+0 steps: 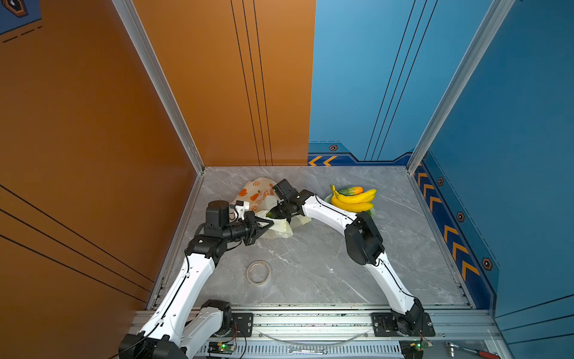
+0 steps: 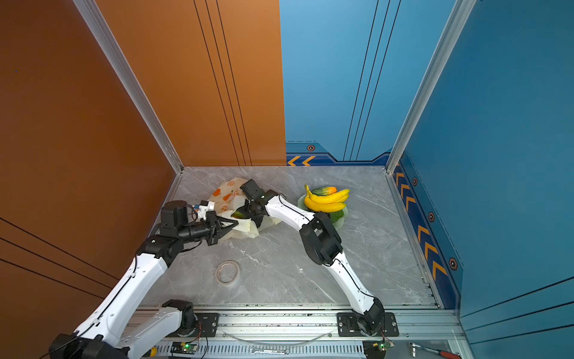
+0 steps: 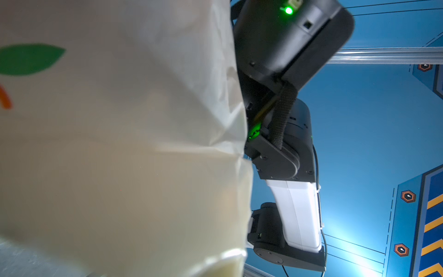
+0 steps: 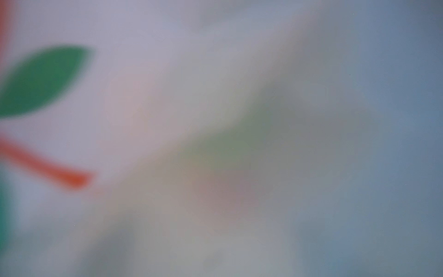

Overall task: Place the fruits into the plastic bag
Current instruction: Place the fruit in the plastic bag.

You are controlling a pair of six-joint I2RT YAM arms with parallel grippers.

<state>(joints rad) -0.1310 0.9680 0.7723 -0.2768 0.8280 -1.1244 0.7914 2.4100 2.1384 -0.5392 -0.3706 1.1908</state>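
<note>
The cream plastic bag, printed with orange fruits, lies crumpled at the back left of the table. My left gripper is shut on the bag's near edge and holds it up. The bag's film covers about half of the left wrist view and fills the right wrist view. My right gripper reaches into the bag's mouth, its fingers hidden by the film. A green and red fruit shows at the mouth beside it. A yellow banana bunch and a green-orange oblong fruit lie on a dish.
The pale green dish sits at the back right, next to the right arm's elbow. A tape roll lies on the marble table near the front. A wrench and a ratchet rest on the front rail.
</note>
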